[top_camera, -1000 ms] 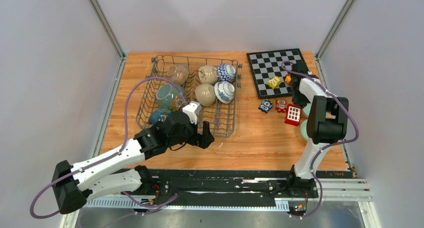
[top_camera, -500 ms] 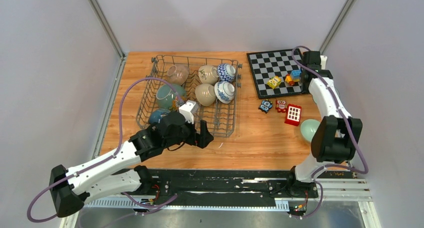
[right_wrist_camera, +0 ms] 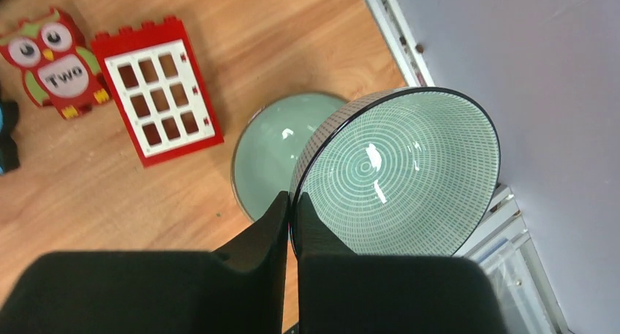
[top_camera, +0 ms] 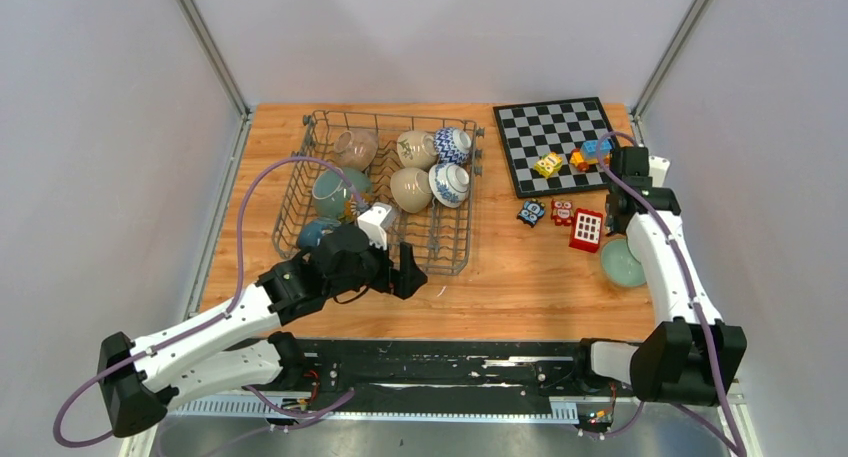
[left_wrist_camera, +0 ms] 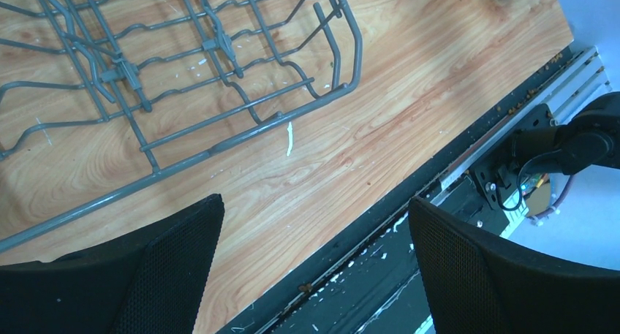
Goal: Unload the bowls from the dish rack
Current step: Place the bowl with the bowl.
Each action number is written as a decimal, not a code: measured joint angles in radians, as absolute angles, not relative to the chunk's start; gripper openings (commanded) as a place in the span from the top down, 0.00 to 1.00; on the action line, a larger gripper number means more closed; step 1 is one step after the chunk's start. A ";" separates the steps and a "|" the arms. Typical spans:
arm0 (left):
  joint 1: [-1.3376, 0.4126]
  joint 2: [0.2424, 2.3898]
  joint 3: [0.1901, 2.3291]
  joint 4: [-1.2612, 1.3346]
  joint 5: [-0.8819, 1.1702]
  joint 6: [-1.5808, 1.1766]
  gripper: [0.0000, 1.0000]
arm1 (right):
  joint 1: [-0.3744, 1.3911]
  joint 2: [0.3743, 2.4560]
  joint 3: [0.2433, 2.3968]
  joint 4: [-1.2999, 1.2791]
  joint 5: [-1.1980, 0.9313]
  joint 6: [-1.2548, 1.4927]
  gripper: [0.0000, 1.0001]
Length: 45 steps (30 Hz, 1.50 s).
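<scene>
The grey wire dish rack [top_camera: 458, 239] stands at the left-middle of the table with several bowls [top_camera: 410, 189] leaning among its tines. My left gripper [top_camera: 405, 273] hovers open over the table just off the rack's near right corner [left_wrist_camera: 343, 71], with nothing between its fingers [left_wrist_camera: 153, 275]. My right gripper [right_wrist_camera: 291, 202] is shut on the rim of a green patterned bowl [right_wrist_camera: 402, 166], tilted on edge just above a pale green bowl [right_wrist_camera: 267, 158] that rests on the table near the right edge [top_camera: 622, 265]. My right arm hides the held bowl in the top view.
A chessboard [top_camera: 545, 127] with small toy bricks lies at the back right. A red window brick [right_wrist_camera: 157, 100] and owl toys [right_wrist_camera: 51, 63] sit just left of the pale green bowl. The table's right rail [right_wrist_camera: 387, 27] is close by.
My right arm has swung from over the chessboard back to the near right, carrying the patterned bowl above the pale green bowl. The left arm has hardly moved.
</scene>
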<state>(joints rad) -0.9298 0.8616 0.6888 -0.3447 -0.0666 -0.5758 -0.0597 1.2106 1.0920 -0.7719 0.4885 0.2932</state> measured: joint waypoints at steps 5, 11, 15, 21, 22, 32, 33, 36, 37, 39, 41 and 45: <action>-0.930 0.876 0.672 -0.346 -0.054 -0.576 0.03 | -0.002 1.211 1.034 -0.798 0.492 0.325 0.97; -0.930 0.868 0.664 -0.347 -0.054 -0.577 0.03 | 0.046 1.254 1.006 -0.801 0.492 0.360 0.97; -0.930 0.850 0.651 -0.347 -0.057 -0.583 0.03 | 0.046 1.317 1.004 -0.796 0.501 0.379 0.97; -0.930 0.851 0.632 -0.351 -0.060 -0.599 0.03 | 0.046 1.396 1.004 -0.773 0.519 0.388 0.97; -0.930 0.853 0.629 -0.351 -0.060 -0.602 0.03 | 0.046 1.405 1.003 -0.769 0.523 0.389 0.96; -0.930 0.888 0.627 -0.353 -0.060 -0.603 0.03 | 0.046 1.439 0.969 -0.724 0.521 0.392 0.97; -0.930 0.889 0.627 -0.353 -0.060 -0.603 0.03 | 0.046 1.441 0.966 -0.719 0.520 0.392 0.96; -0.930 0.893 0.626 -0.353 -0.060 -0.606 0.03 | 0.041 1.443 0.958 -0.706 0.516 0.390 0.96; -0.930 0.895 0.624 -0.353 -0.060 -0.606 0.03 | 0.036 1.443 0.955 -0.700 0.512 0.388 0.96; -0.930 0.897 0.620 -0.353 -0.060 -0.610 0.03 | 0.030 1.443 0.950 -0.695 0.503 0.381 0.96; -0.930 0.899 0.619 -0.353 -0.059 -0.613 0.03 | 0.025 1.443 0.949 -0.690 0.497 0.376 0.93; -0.930 0.902 0.615 -0.352 -0.058 -0.616 0.03 | 0.015 1.437 0.937 -0.669 0.489 0.365 0.83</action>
<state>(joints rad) -0.9298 0.9020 0.6147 -0.3523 -0.0578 -0.6163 0.0151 1.4368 0.9367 -0.6689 0.4892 0.3653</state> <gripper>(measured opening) 0.972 0.110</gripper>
